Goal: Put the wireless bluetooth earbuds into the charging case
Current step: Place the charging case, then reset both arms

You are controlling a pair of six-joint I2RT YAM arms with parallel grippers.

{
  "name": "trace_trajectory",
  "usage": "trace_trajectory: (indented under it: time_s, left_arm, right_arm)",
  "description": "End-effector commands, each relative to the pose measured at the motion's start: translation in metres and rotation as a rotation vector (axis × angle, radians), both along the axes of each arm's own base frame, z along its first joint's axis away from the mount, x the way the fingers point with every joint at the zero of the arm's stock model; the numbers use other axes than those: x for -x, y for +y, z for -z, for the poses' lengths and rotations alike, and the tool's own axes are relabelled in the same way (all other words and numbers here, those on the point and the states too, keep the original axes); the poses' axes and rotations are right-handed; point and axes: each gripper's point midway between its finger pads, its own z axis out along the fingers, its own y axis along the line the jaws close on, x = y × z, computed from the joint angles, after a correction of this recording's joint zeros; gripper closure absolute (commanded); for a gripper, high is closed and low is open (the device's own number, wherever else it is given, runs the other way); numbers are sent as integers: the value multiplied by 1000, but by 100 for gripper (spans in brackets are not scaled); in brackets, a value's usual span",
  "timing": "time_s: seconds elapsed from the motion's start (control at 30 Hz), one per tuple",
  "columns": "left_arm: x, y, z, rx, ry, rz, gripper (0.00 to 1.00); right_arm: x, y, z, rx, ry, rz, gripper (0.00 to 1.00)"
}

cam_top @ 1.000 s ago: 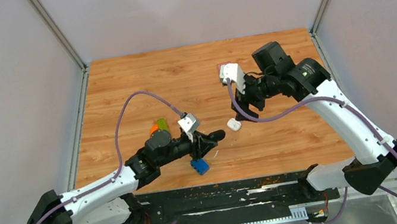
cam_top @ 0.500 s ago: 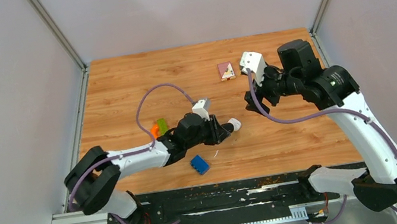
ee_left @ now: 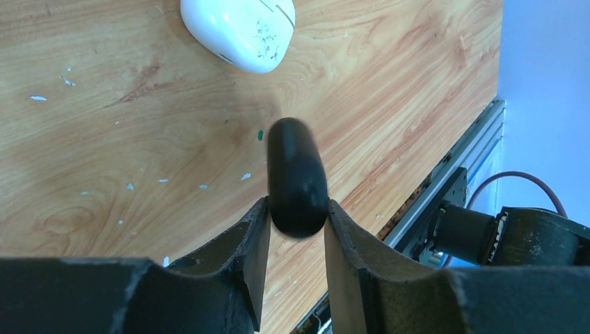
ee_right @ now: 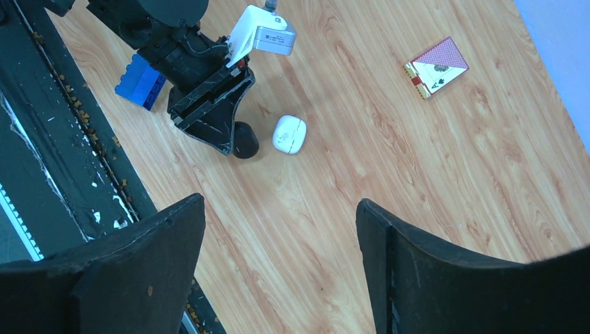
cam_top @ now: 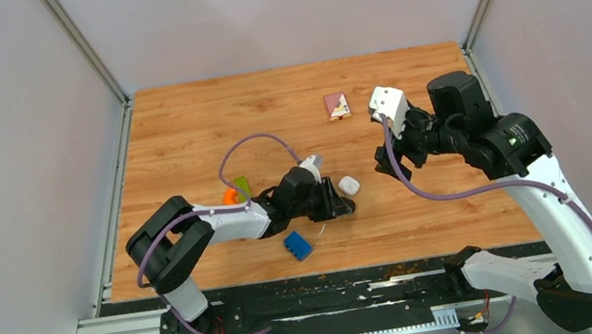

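My left gripper (ee_left: 297,206) is shut on a black rounded charging case (ee_left: 297,177), which sticks out past the fingertips just above the wood. In the top view the left gripper (cam_top: 343,205) sits just in front of a closed white charging case (cam_top: 349,184), which lies flat on the table (cam_top: 461,212). The white case (ee_left: 240,28) is a short way beyond the black one, not touching it. My right gripper (ee_right: 280,205) is open and empty, held high to the right (cam_top: 386,162). It looks down on the white case (ee_right: 289,133) and the black case (ee_right: 245,141). No earbuds show in any view.
A red playing-card box (cam_top: 337,106) lies at the back, also in the right wrist view (ee_right: 436,67). A blue brick (cam_top: 297,245) lies near the front edge below the left arm. Orange (cam_top: 230,195) and green (cam_top: 241,186) pieces lie behind the left forearm.
My left gripper has reached right to the white case, then dropped just in front of it. My right arm has drawn back to the right, uncovering the card box.
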Motion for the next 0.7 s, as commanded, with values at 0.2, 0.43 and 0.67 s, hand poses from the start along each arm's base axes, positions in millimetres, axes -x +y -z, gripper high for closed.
trace_trajectory:
  time_s: [0.2,0.43,0.67]
  left_arm:
    - [-14,11,-18,-141,6,-7,51]
    - [-22,77,-74,-351,-220,-57,50]
    - [-29,167,-215,-467,-667,-157,47]
  right_arm:
    - [-12,-4,-11,-2,-46,46,18]
    - [-20,-20,-11,66,-43,115,13]
    - [-47,-34,-32,-96,-48,377,3]
